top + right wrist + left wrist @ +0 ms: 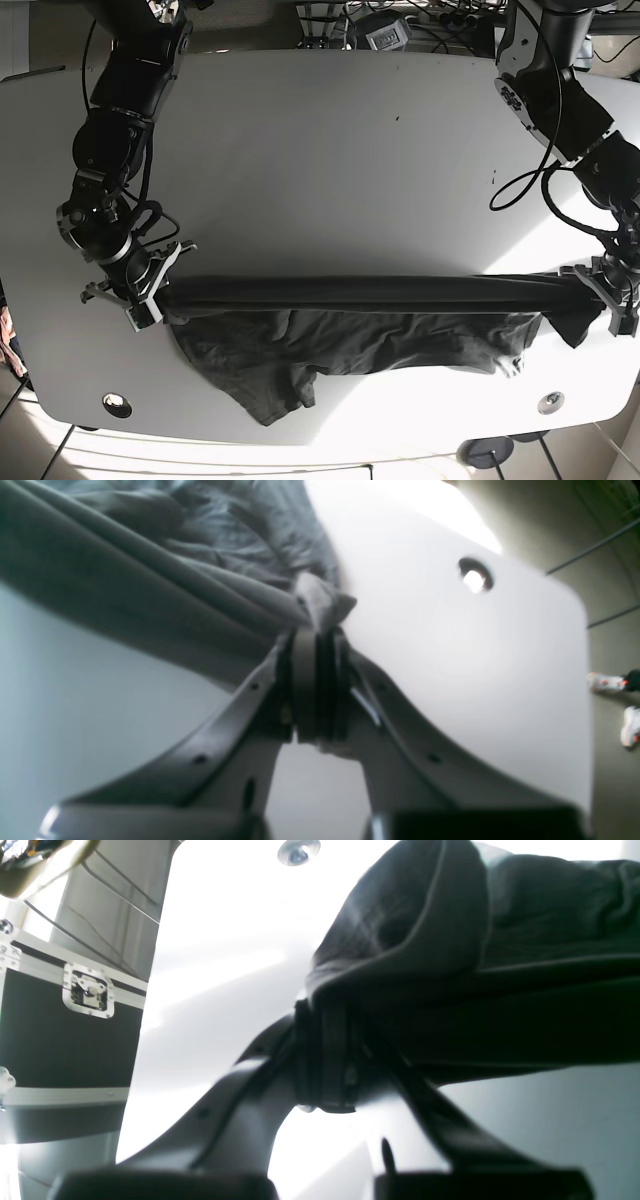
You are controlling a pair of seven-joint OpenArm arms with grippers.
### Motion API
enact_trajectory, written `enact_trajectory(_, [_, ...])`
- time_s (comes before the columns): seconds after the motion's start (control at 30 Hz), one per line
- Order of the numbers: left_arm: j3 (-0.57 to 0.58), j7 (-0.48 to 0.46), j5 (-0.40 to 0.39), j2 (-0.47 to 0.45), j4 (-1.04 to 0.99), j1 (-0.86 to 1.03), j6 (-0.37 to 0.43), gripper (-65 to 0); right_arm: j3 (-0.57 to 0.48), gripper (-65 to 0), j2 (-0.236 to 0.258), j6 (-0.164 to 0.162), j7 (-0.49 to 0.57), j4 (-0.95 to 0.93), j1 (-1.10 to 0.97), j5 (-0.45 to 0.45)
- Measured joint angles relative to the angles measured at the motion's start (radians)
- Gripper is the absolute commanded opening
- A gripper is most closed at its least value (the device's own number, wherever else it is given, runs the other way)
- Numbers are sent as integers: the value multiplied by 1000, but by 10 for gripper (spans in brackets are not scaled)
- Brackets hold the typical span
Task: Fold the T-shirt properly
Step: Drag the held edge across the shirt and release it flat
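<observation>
- Left wrist view: the left tool (325, 1055) was closed tight on a bunched edge of the dark T-shirt (500, 940), which ballooned up and to the right of the frame above the white table (225, 965). A black flight case (65, 1040) stood at the left edge. The pinch looked thick and gathered — I judged that several layers might be caught, so letting go could drop a crumpled corner rather than a flat one.
- Right wrist view: the right tool (317, 685) was also clamped shut, with a small tuft of cloth poking out past its tips. That hold seemed shallow; a hard pull could slide the fabric free.
- Base view: the shirt ran taut as a rolled band across the lower middle of the frame between both tools, its remainder sagging in wrinkles towards the near table edge — unequal tension could skew the fold.
</observation>
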Motion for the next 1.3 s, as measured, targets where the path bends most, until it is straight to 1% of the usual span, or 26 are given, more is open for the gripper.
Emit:
enact_trajectory(0.07, [-46,6,1,40,56,133,0,-650,32,-633,-26,11,15,30,-112,10])
enact_trajectory(0.13, [-62,24,19,67,113,249,1,-650,56,-633,-37,2,-3,54,-214,-8])
enact_trajectory(0.23, [-77,-6,-8,84,190,355,0,-650,54,-633,-43,2,21,145,-328,1])
enact_trajectory(0.3, [-93,2,6,93,214,418,0,-650,60,-633,-57,2,20,177,-394,0])
enact_trajectory(0.43, [-131,0,4,99,257,533,0,-650,106,-631,-77,6,19,204,-516,0])
enact_trajectory(0.57, [-158,-5,-11,100,267,594,0,-650,145,-628,-89,7,24,204,-578,6])
enact_trajectory(0.6, [-161,1,-10,99,268,601,0,-650,162,-614,-99,9,24,204,-590,18])
enact_trajectory(0.63, [-160,5,-6,100,268,601,0,-646,182,-587,-110,10,24,204,-598,20])
enact_trajectory(0.67, [-156,1,-8,99,268,604,0,-601,199,-541,-121,10,23,204,-604,19])
enact_trajectory(0.73, [-155,-7,-8,96,271,618,0,-462,227,-417,-137,8,24,204,-619,8])
enact_trajectory(0.77, [-156,-5,2,97,272,626,0,-379,243,-346,-140,8,23,206,-628,14])
enact_trajectory(0.8, [-157,5,8,98,272,633,0,-307,262,-274,-144,6,21,208,-637,41])
enact_trajectory(0.83, [-157,9,10,98,272,634,0,-251,278,-195,-146,2,20,211,-645,76])
enact_trajectory(0.87, [-157,8,9,97,272,632,1,-228,290,-122,-146,1,16,215,-649,112])
enact_trajectory(0.93, [-153,0,8,97,272,628,1,-249,308,-3,-145,1,14,223,-648,170])
enact_trajectory(1.0, [-151,2,-8,100,287,628,0,-258,314,0,-143,1,14,226,-638,188])
enact_trajectory(1.03, [-151,1,-37,97,303,628,1,-258,313,0,-138,2,13,226,-626,188])
enact_trajectory(1.1, [-152,1,-113,90,317,604,1,-258,311,0,-113,2,4,225,-590,185])
enact_trajectory(1.13, [-152,1,-128,89,317,579,1,-258,312,0,-104,0,5,225,-557,184])
enact_trajectory(1.2, [-144,0,-121,84,317,510,0,-258,309,0,-101,-2,17,206,-462,166])
enact_trajectory(1.23, [-126,0,-99,80,317,488,2,-258,298,0,-103,-1,15,185,-420,126])
enact_trajectory(1.27, [-93,1,-62,81,317,462,2,-258,280,0,-106,-1,13,137,-354,64])
enact_trajectory(1.3, [-71,1,-48,84,316,445,2,-258,267,0,-108,0,14,98,-307,20])
